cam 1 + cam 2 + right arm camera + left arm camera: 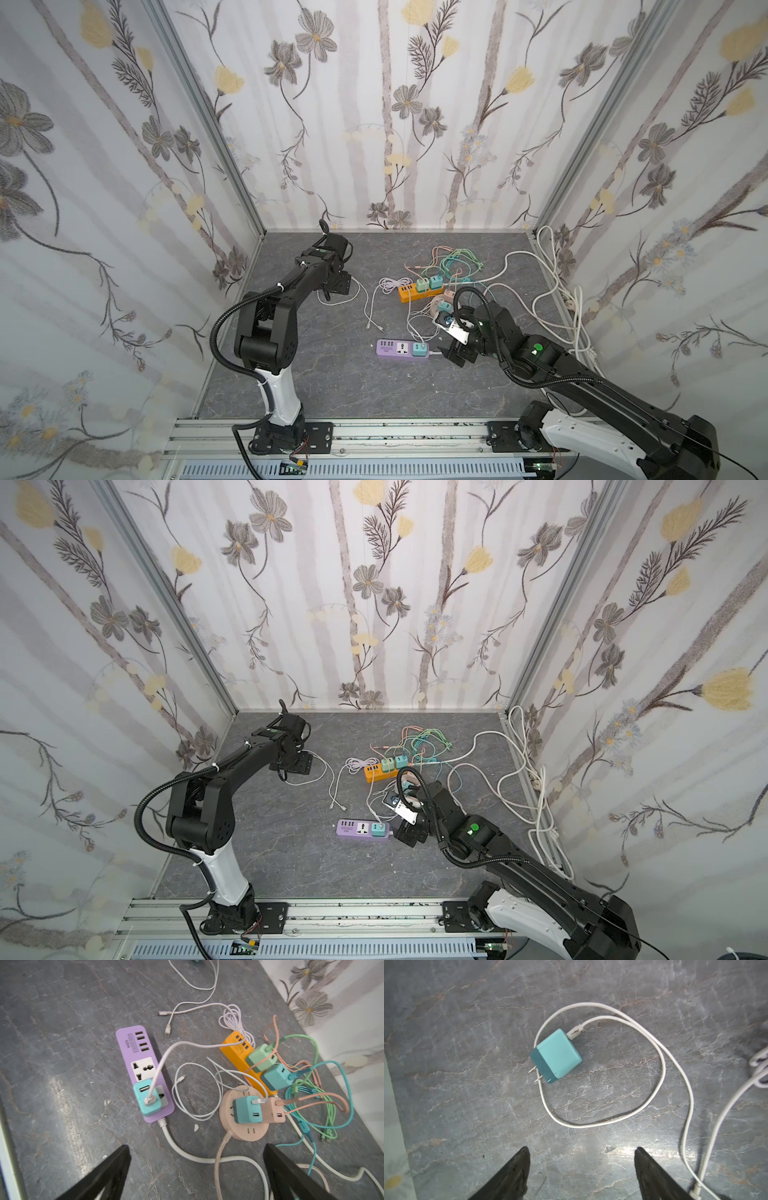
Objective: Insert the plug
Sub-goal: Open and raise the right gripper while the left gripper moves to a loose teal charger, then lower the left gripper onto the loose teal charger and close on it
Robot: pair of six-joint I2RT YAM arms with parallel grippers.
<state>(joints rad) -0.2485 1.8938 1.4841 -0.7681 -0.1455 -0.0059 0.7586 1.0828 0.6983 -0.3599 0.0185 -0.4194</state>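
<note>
Teal plug [556, 1056] lies on bare tabletop [467, 1022], well apart from wall [392, 1126].

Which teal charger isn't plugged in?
The teal charger lying on its side before the left gripper, prongs bare; the other three sit in power strips.

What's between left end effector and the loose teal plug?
Just white cable looping from the plug, over bare table; left wrist view.

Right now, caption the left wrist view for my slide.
Open left pincer facing an unplugged teal charger with white cable.
</note>
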